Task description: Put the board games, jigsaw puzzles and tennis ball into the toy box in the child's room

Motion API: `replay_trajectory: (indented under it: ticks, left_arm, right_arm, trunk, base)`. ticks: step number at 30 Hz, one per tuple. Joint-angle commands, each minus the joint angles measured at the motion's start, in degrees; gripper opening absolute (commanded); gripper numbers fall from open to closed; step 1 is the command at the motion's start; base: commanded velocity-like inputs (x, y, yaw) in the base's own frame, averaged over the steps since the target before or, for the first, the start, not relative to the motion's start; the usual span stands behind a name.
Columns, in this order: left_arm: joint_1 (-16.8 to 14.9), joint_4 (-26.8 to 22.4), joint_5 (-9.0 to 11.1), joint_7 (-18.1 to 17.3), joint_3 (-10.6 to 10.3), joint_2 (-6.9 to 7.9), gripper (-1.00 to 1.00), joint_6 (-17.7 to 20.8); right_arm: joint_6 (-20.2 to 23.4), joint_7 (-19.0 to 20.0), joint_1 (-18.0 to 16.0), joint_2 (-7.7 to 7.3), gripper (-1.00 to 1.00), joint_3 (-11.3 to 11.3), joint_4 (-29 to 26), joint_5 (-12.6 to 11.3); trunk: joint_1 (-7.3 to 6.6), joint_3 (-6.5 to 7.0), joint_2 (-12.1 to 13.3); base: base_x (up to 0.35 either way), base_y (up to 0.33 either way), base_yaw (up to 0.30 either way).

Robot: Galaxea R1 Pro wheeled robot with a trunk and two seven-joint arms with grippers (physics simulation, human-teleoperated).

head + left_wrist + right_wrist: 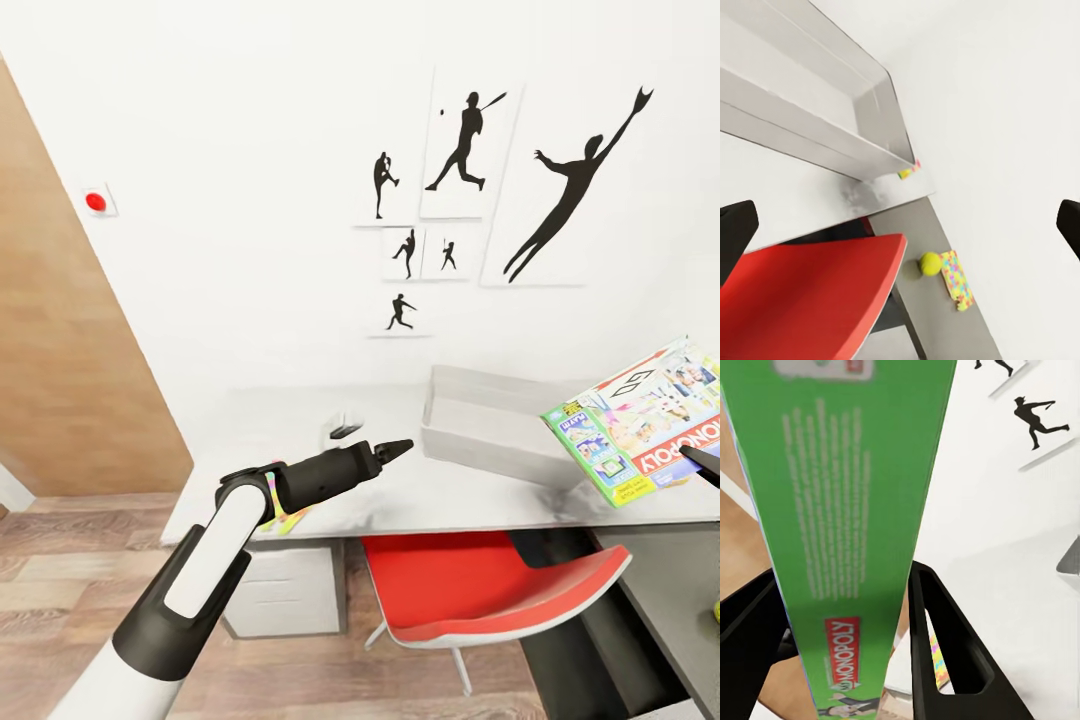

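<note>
1. My right gripper [844,622] is clamped on the green-edged board game [642,422]; in the right wrist view its black fingers [945,652] sit on both sides of the box's green back panel.
2. On that panel I read "MONOPOLY" in white on a red band, with a block of small white print above it that is too fine to make out.
3. From the head camera the same box hangs tilted above the table's [300,440] right end, just beside the toy box [500,425]. Its lid shows "MONOPOLY" on a red strip, a "GO" corner with an arrow, and a small label that looks like "PLAY IT".
4. The toy box rests on the light grey wing of the table, close against the white wall.
5. My left gripper [392,449] hovers over the table to the left of the toy box. Its fingers look spread in the left wrist view, with nothing between them.
6. The left wrist view shows the tennis ball [930,263] on the dark grey wing, touching or just beside a jigsaw puzzle [957,279].
7. A second jigsaw puzzle [283,518] peeks out at the table's front edge behind my left forearm.
8. A red chair [480,590] stands at the table.
9. Black baseball-player silhouettes [565,195] hang on the wall above.
</note>
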Motion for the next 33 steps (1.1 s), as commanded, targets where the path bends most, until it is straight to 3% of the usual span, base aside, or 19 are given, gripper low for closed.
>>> replay_trajectory:
  ticks: [1, 10, 33]
  left_arm:
    - [-0.1, -0.1, 0.6, 0.7, 0.0, -0.06, 1.0, 0.1]
    - [-0.1, -0.1, 0.5, 2.3, 0.1, -0.33, 1.0, 0.2]
    - [-0.1, -0.1, 0.5, 2.4, 0.1, -0.33, 1.0, 0.1]
  right_arm:
    - [0.2, 0.2, -0.1, 0.0, -1.0, 0.0, 0.0, 0.1]
    - [0.2, 0.4, -0.1, 0.03, -1.0, 0.0, -0.1, 0.0]
    - [0.2, 0.5, -0.1, 0.19, -1.0, 0.0, -0.3, 0.0]
  trunk:
    - [0.04, -0.12, -0.1]
    - [0.04, -0.12, -0.1]
    - [0.04, -0.12, -0.1]
  base:
    - [0.11, -0.115, -0.028]
    - [0.184, -0.18, -0.008]
    - [0.104, -0.112, 0.0]
